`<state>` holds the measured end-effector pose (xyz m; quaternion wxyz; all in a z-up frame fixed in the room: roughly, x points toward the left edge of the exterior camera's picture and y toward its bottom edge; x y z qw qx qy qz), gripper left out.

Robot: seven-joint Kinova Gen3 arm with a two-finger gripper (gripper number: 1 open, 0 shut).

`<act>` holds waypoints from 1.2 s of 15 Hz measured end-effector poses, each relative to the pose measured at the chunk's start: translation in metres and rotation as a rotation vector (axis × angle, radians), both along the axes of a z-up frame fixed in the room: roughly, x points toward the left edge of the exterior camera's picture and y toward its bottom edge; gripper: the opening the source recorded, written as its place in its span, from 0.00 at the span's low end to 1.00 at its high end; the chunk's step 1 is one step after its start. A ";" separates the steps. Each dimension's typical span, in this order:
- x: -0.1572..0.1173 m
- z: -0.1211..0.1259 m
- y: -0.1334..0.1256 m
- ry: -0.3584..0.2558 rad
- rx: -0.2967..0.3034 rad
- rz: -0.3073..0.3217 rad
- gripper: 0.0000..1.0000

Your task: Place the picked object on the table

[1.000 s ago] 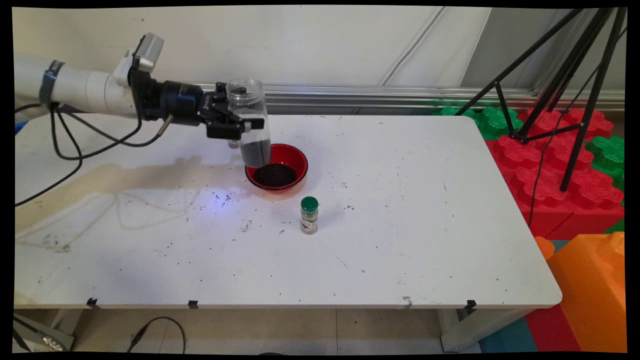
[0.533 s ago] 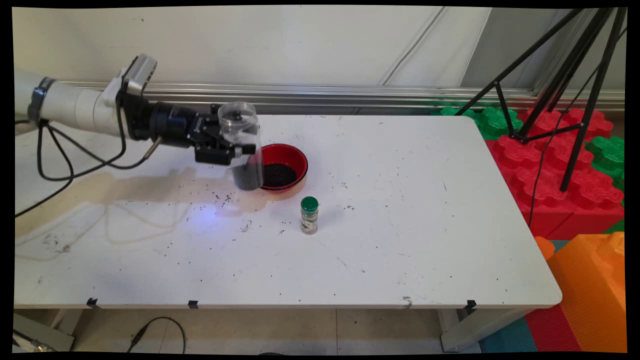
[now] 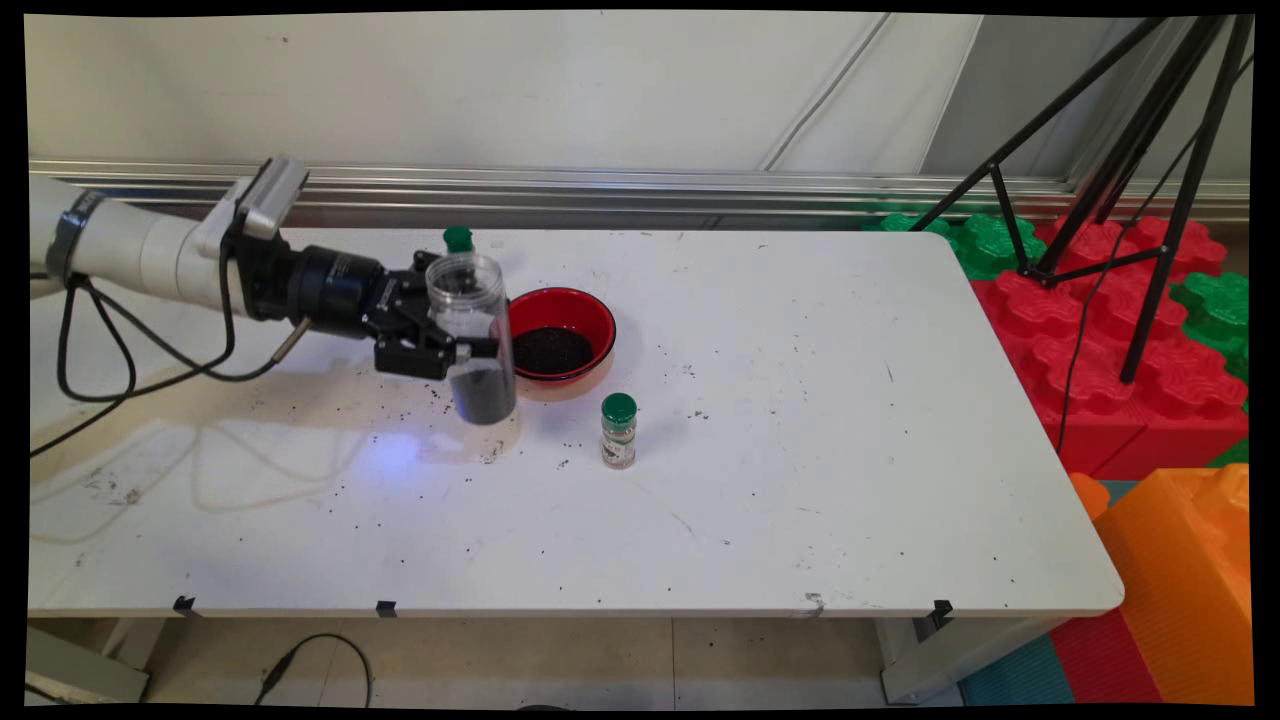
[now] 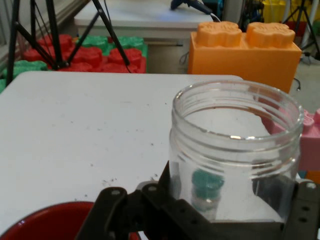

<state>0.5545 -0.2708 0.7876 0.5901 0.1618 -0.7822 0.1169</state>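
Hidden: we see only the green cap of a small bottle (image 3: 458, 238) behind the gripper (image 3: 462, 345); its body is covered. Count: one clear jar (image 3: 472, 338), one red bowl (image 3: 561, 335) of dark grains, two green-capped bottles, the second (image 3: 618, 430) standing near the bowl. We find the gripper clamped on the jar. Jar upright, mouth up, long axis vertical, dark grains at its bottom, just left of the bowl over the white table (image 3: 800, 450).
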 end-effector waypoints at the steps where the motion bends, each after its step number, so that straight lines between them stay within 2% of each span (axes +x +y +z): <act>1: 0.000 -0.004 0.003 -0.004 0.004 -0.003 0.00; 8: 0.006 -0.027 0.016 -0.034 0.027 -0.008 0.00; 18: 0.010 -0.047 0.023 -0.059 0.037 -0.004 0.00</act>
